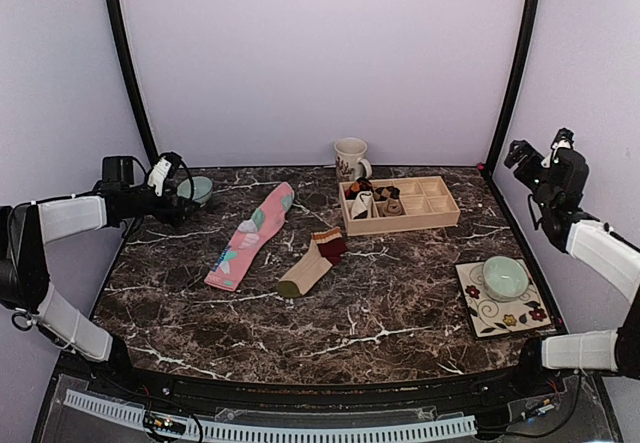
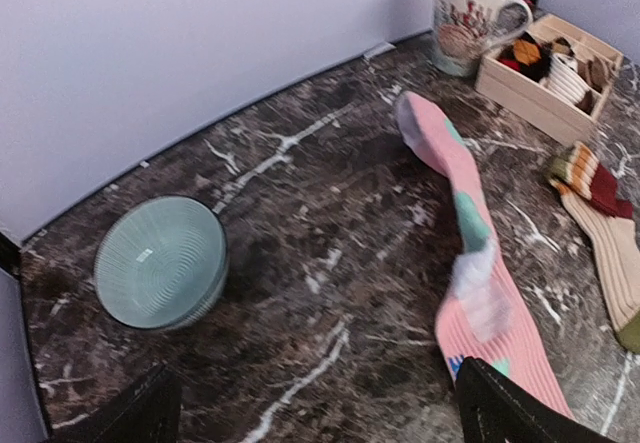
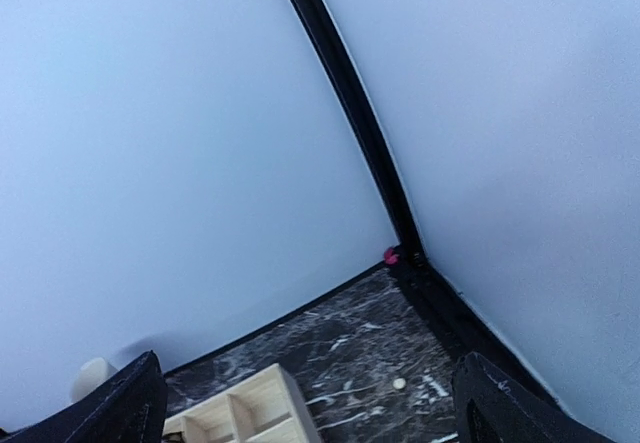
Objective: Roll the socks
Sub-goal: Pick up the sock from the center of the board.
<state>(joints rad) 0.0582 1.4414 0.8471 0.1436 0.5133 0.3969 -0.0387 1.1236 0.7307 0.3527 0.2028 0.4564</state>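
The pink sock lies flat on the tabletop, left of centre. It runs diagonally, its toe toward the far wall and its cuff toward the near left. The tan sock lies just right of it, apart from it, with its dark-red striped cuff pointing far-right and its toe near-left. A strip of bare marble separates the two.

The left arm's fingers hang above the far-left edge, close beside a teal bowl. In the left wrist view the two fingers sit at the lower corners, spread wide and holding nothing, with the bowl on the left and the pink sock on the right. The tan sock shows at the right border.

The right arm's fingers are raised by the far-right corner post, above the tabletop's edge. Its wrist view shows them spread, nothing between them, facing the wall.

Along the far edge stand a mug and, to its right, a divided wooden box with small rolled bundles in its left compartments. Near the right edge a patterned tile carries a pale bowl. The near middle is open marble.
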